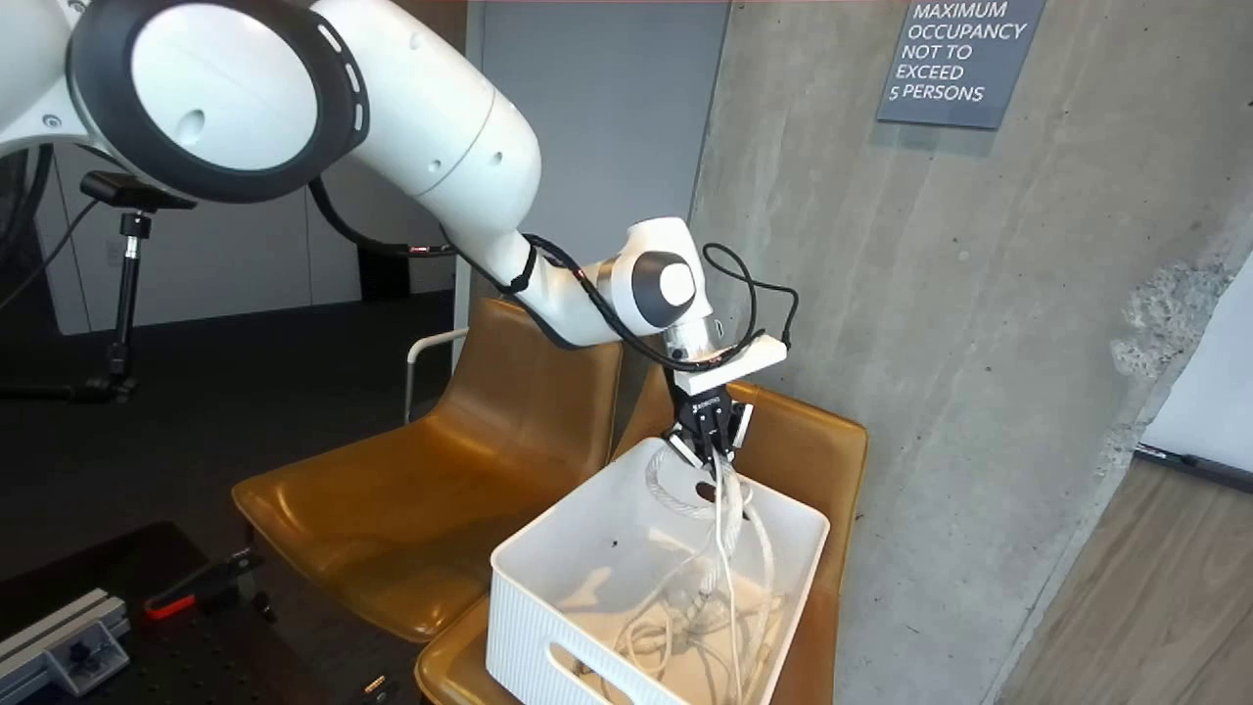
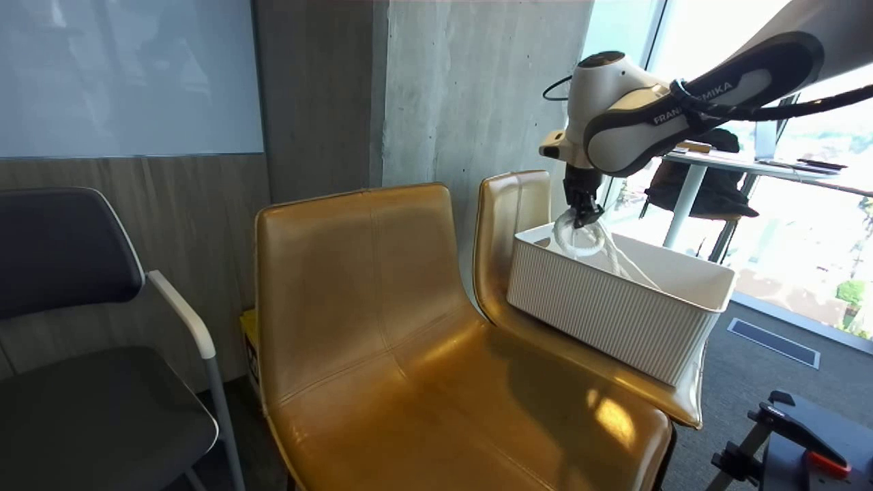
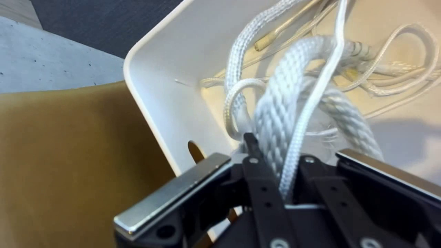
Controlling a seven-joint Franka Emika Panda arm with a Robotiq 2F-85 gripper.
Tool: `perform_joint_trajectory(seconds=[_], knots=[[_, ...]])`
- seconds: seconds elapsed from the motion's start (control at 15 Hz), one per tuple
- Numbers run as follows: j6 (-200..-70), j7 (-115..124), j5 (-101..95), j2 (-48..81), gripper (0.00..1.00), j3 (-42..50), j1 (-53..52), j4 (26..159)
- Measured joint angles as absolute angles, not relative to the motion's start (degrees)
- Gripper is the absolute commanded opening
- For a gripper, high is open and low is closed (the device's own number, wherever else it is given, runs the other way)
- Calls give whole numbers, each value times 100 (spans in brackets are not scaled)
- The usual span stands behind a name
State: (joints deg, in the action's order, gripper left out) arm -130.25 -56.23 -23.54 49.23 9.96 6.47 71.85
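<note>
One gripper [image 3: 279, 156] hung low at one end of a white bin [image 1: 538, 627], its two fingers [image 3: 260, 182] drawn narrow and pinching one thick white rope [image 3: 275, 113]; one thin white cord [image 3: 318, 91] also ran between them. The rope looped out just beside the fingertips, and lengths of rope and cord trailed down from the tool into the bin.

That bin, directly below the gripper, was ribbed on the outside. Inside it, beneath the fingertips, lay a tangle of pale cords [image 3: 389, 91], crossing too often to count. One blunt cord end [image 3: 264, 41] showed near the bin wall, ahead of the fingertips. There were two handle slots [image 3: 195, 151]: one just beside the fingers, one in the end wall farthest from the tool.

Two tan chairs [image 2: 382, 327] showed in both exterior views, one bearing the bin, with its backrest just behind the gripper, the second farther from the tool. One dark chair [image 2: 61, 252] stood well apart from the gripper in an exterior view. One sign [image 1: 959, 64] hung above the tool's level.
</note>
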Motion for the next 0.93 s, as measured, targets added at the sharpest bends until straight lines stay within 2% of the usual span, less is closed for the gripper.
perform_joint_trajectory(seconds=[0.47, 0.93], knots=[[-12065, -4953, -2770, 3196, 3, 907, -120, 7945], [-10535, -4082, -3219, 1961, 3, 210, -995, 7981]])
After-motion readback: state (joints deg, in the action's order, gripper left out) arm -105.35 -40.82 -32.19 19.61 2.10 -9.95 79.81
